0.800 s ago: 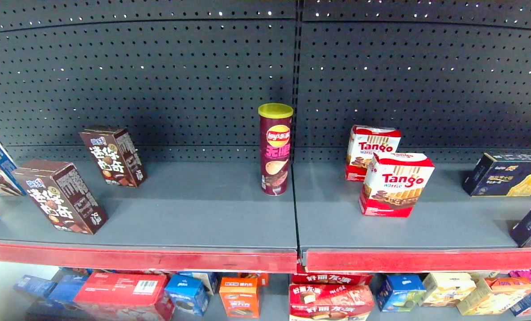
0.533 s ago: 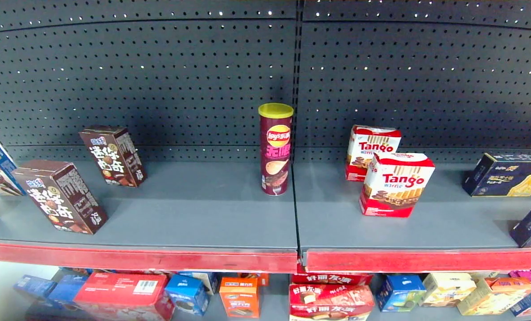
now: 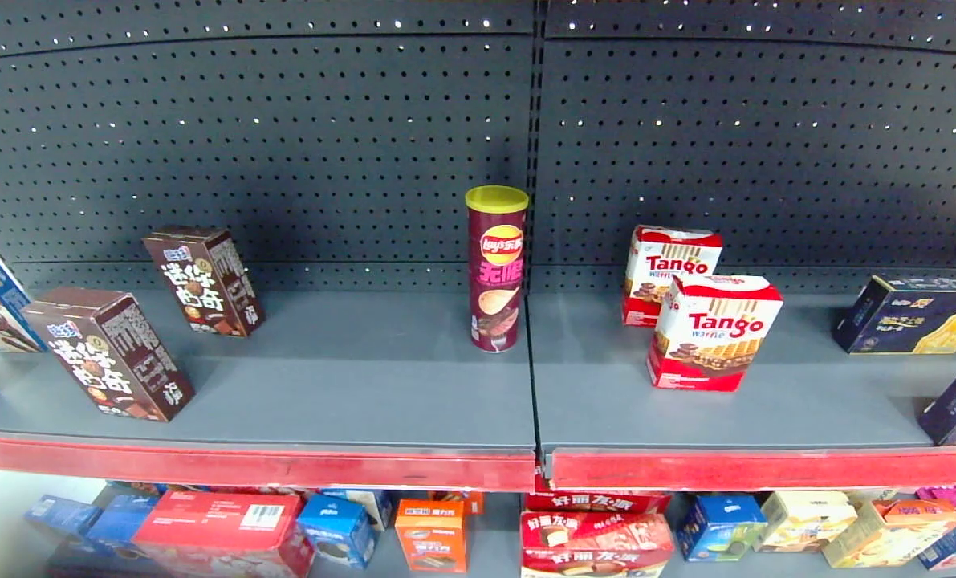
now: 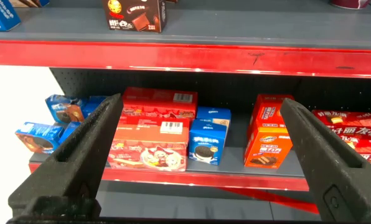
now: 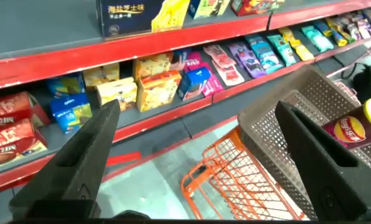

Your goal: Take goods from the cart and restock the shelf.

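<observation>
Before grey shelf (image 3: 349, 385), hangs between picks, left gripper (image 4: 199, 102) and right gripper (image 5: 198, 107) spread empty; probably needs a reach into cart basket (image 5: 322, 87) for chip can (image 5: 353, 130).

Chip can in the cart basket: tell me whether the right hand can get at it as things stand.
Probably yes. The right hand is open and holds nothing, and the chip can lies in the open-topped basket with nothing visibly over it. The hand would need to shift sideways toward it.
</observation>
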Motion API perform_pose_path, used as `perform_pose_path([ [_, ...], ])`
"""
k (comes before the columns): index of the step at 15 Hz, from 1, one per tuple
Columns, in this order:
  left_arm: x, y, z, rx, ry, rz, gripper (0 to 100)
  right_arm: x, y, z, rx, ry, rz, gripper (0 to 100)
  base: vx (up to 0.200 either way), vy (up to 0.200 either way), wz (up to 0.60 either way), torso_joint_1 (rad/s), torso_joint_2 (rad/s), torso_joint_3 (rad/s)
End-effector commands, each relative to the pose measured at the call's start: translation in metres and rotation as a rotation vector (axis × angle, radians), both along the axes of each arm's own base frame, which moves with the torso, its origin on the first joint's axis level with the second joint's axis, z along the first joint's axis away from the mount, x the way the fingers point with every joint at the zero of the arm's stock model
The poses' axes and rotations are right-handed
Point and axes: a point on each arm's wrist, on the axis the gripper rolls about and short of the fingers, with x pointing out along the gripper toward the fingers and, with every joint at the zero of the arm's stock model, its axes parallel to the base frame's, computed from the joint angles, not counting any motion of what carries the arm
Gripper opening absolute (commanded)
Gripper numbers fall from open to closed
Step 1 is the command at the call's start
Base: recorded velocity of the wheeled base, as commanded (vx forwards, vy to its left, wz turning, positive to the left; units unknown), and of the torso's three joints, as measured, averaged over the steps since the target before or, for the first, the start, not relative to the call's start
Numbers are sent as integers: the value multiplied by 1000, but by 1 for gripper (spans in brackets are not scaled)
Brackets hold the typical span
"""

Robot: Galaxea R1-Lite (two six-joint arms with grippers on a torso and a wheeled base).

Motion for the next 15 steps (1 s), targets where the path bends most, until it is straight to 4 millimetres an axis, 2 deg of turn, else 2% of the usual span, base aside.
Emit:
perform_pose_path([
  [1,0,0,0,0,1,1,100,3,-1,-10,4,32,-1,100,0,0,0,0,0,0],
  [3,0,0,0,0,1,1,100,5,-1,-13,10,36,-1,100,0,0,0,0,0,0],
  [5,0,0,0,0,1,1,100,14,-3,-12,23,-69,-2,100,0,0,0,0,0,0],
  [9,0,0,0,0,1,1,100,41,-7,-27,1,-300,74,100,0,0,0,0,0,0],
  [13,0,0,0,0,1,1,100,42,-7,-24,-18,-322,109,100,0,0,0,0,0,0],
  [15,0,0,0,0,1,1,100,45,-7,-30,-17,-301,89,100,0,0,0,0,0,0],
])
